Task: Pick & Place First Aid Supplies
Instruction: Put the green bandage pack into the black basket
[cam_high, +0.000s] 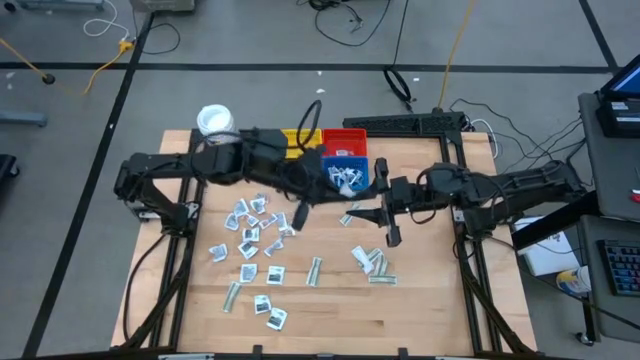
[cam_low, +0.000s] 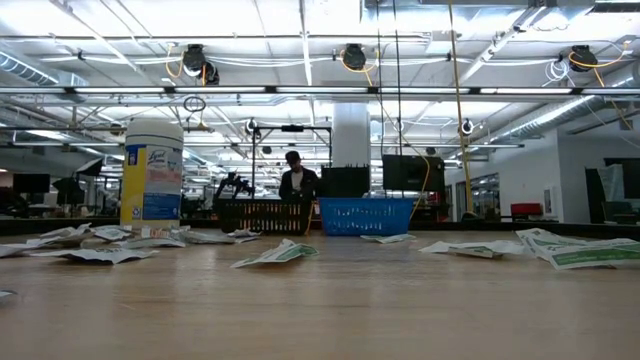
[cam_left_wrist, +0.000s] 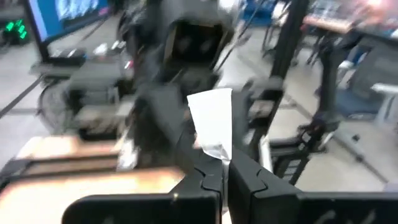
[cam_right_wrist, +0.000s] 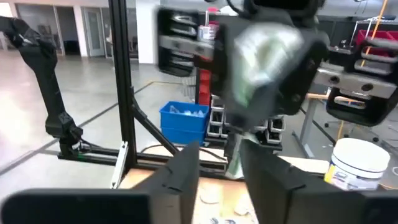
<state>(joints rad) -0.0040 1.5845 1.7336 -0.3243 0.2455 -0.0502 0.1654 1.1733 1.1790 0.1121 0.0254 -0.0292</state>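
Several small white packets and narrow strips lie flat on the wooden table; more lie in the blue bin. My left gripper is above the table near the blue bin, shut on one white packet. My right gripper faces it from the right side and is open. In the right wrist view a narrow pale strip stands upright between its fingers, close to one finger. The low view shows neither gripper. My left gripper pinches the white packet by its lower edge between the two fingers. The packet is lifted clear and sticks out past the fingertips. My right gripper: whether its fingers touch the pale strip, I cannot tell.
The yellow bin and red bin stand beyond the blue one at the far edge. A white-lidded jar stands at the far left corner. There is bare wood along the near edge. A person stands far back in the room.
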